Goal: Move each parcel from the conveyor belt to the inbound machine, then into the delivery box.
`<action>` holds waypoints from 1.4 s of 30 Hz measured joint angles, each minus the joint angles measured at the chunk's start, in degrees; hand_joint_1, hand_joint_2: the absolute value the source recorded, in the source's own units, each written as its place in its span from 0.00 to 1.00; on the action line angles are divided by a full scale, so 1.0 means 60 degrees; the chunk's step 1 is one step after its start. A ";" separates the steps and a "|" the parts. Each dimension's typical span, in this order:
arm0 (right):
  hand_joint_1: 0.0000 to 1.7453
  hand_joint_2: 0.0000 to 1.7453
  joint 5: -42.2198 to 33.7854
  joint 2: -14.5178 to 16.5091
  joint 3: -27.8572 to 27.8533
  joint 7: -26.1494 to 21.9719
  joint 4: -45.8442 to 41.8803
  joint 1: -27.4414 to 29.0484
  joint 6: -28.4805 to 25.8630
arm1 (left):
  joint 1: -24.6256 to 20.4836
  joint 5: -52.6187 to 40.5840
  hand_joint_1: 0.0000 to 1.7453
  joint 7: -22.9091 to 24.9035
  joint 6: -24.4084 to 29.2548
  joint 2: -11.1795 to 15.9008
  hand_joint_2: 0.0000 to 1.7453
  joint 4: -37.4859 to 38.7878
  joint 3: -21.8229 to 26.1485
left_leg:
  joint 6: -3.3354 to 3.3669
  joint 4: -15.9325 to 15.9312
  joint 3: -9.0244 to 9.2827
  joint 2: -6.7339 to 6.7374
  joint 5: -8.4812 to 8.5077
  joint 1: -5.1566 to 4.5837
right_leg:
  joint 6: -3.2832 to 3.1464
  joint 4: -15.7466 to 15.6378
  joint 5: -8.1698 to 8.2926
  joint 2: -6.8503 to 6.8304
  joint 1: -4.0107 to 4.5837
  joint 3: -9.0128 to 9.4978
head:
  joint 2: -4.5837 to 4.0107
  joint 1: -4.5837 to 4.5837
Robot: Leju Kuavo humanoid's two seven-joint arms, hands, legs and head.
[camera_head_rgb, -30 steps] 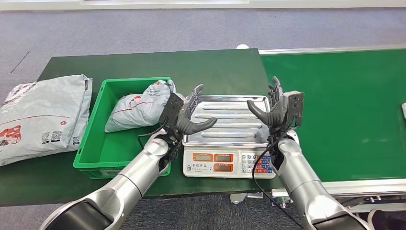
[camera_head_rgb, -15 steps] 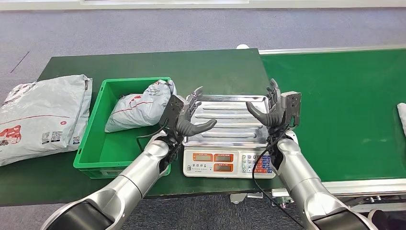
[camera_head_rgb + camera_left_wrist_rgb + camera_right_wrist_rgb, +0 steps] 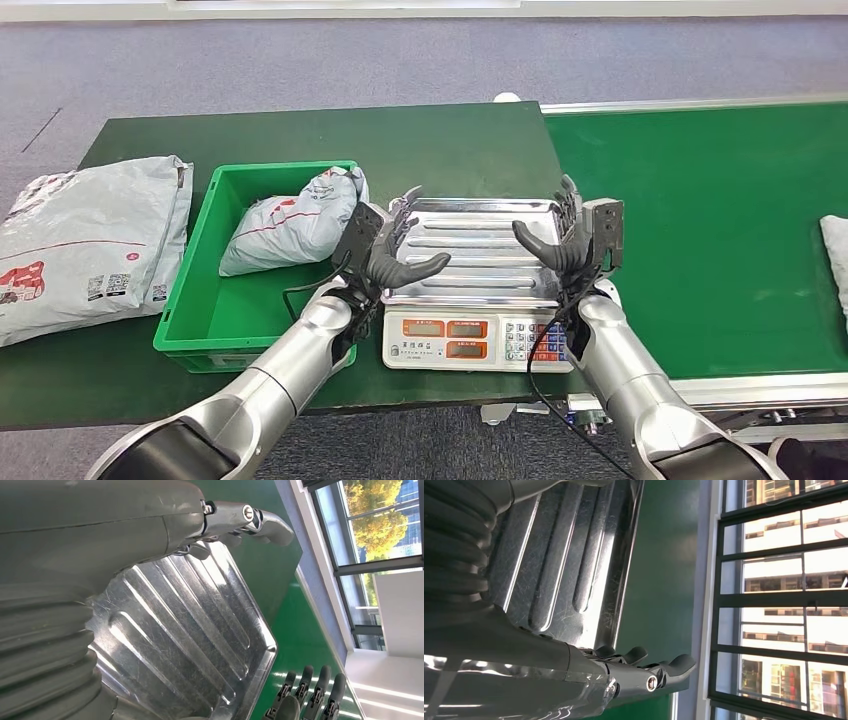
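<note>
The inbound machine is a scale with a bare steel tray (image 3: pixel 480 222) (image 3: pixel 200 645) (image 3: pixel 554 570) and a keypad front (image 3: pixel 478 342). My left hand (image 3: pixel 392 243) (image 3: pixel 100 535) hovers open over the tray's left edge, thumb pointing inward. My right hand (image 3: pixel 572 235) (image 3: pixel 549 665) hovers open over the tray's right edge, facing the left one. A grey parcel (image 3: pixel 292 221) lies in the green delivery box (image 3: pixel 190 320). At the right edge of the picture, a grey parcel (image 3: pixel 836 245) shows on the conveyor belt (image 3: pixel 720 210).
A large grey parcel (image 3: pixel 90 245) with red print lies on the dark green table (image 3: pixel 400 135) left of the box. The belt's metal rail (image 3: pixel 760 390) runs along the front right. Grey floor lies beyond the table.
Both hands have sunk a little toward the tray. The parcel on the belt has come further into view from the right edge.
</note>
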 joint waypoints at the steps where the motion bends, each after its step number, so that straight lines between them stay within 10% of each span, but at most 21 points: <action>1: 0.00 1.00 -0.0013 -0.0004 0.0001 -0.0001 0.0006 0.0000 0.0009 | 0.0000 0.0000 0.00 -0.0002 -0.0003 0.0000 1.00 0.0004 0.0007 | 0.0000 0.0000 0.0000 0.0000 0.0000 0.0000 | 0.0000 0.0000 0.0000 0.0000 0.0000 0.0000 | 0.0000 0.0000; 42: 0.00 1.00 -0.0442 -0.0277 0.0431 -0.0176 0.0444 0.0097 0.0150 | 0.0186 0.0083 0.00 -0.0181 -0.0010 -0.0051 1.00 0.0225 0.0101 | 0.0000 0.0000 -0.0002 0.0000 -0.0001 0.0000 | 0.0000 0.0000 -0.0001 0.0000 0.0000 -0.0002 | 0.0000 0.0000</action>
